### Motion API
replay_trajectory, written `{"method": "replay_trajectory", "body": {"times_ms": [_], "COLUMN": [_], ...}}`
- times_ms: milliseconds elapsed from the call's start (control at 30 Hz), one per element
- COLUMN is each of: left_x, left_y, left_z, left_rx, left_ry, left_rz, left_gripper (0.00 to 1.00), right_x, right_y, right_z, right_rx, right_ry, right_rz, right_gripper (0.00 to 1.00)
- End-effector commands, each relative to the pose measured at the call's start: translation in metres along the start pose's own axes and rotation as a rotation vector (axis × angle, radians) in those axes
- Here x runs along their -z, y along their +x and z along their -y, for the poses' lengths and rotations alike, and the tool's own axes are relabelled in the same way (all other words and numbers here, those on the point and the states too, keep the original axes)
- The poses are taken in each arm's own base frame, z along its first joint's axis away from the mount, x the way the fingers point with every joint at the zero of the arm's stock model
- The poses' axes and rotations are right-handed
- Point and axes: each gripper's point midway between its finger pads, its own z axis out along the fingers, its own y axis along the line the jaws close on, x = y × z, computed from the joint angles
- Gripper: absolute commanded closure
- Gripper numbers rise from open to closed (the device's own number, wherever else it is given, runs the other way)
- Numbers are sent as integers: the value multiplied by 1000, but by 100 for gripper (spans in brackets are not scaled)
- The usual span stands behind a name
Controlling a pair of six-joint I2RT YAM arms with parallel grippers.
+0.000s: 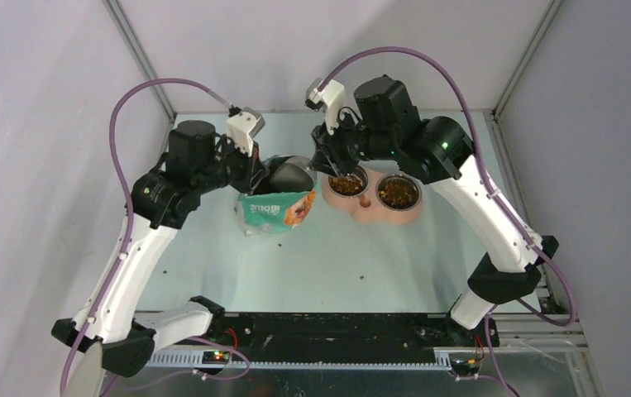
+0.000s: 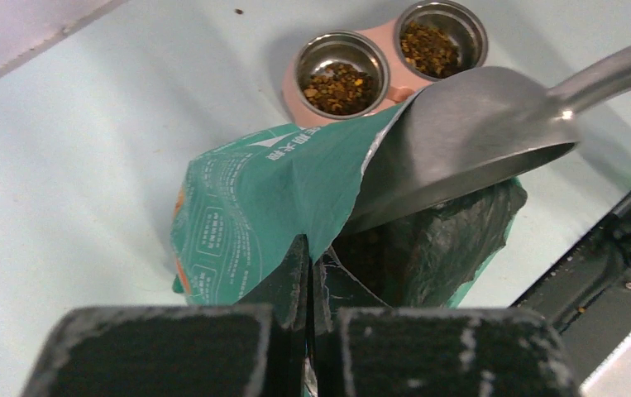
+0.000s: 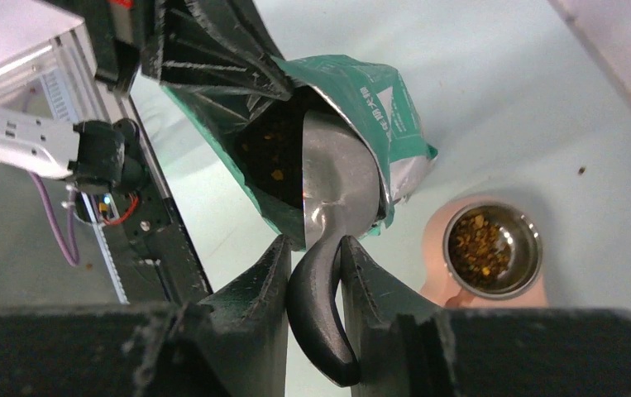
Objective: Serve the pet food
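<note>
Pet food lies in both steel bowls (image 1: 347,184) (image 1: 398,193) of a pink double feeder (image 1: 367,207), and more shows inside the open teal bag (image 3: 274,153). The bag (image 2: 246,198) stands left of the feeder. My left gripper (image 2: 310,248) is shut on the bag's torn rim and holds the mouth open. My right gripper (image 3: 316,248) is shut on the handle of a grey metal scoop (image 3: 341,178). The scoop's bowl (image 2: 469,124) sits in the bag's mouth, tilted downward, and its contents are hidden.
A few loose pellets (image 1: 361,276) lie on the pale table in front of the feeder. A black rail (image 1: 337,327) runs along the near edge. Grey walls close in the back and both sides.
</note>
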Motion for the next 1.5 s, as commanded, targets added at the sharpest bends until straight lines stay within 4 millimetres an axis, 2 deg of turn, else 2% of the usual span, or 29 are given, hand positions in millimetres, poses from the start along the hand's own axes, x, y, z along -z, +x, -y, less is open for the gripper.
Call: {"method": "replay_trajectory", "body": {"times_ms": [0, 133, 367, 567, 733, 900, 933, 1067, 1167, 1333, 1467], "left_x": [0, -3, -13, -15, -18, -16, -15, -11, -11, -9, -10], "left_y": [-16, -24, -32, -44, -47, -49, -49, -50, -49, -49, -45], "left_z": [6, 5, -15, -29, -31, -35, -36, -39, -44, -52, -60], "left_rx": [68, 90, 179, 214, 223, 205, 197, 181, 174, 140, 85], "left_ry": [-1, -22, -138, -215, -224, -241, -244, -258, -268, -295, -310], "left_rz": [70, 101, 134, 178, 186, 200, 202, 210, 208, 212, 191], "left_gripper": [100, 100, 100, 100, 100, 100, 100, 100, 100, 100, 100], "right_x": [-16, -40, -78, -99, -126, -145, -149, -150, -144, -124, -102], "right_y": [-8, -4, 6, 33, 75, 92, 91, 83, 73, 42, 10], "right_z": [36, 50, 64, 76, 66, 38, 24, -7, -19, -19, -5], "right_rx": [-151, -238, -291, -302, -313, -354, -378, -439, -497, -554, -601], "right_ry": [209, 292, 375, 453, 421, 281, 202, 15, -76, -164, -189], "right_rz": [15, 6, -8, -49, -165, -225, -232, -231, -215, -134, -39], "right_gripper": [100, 100, 100, 100, 100, 100, 100, 100, 100, 100, 100]}}
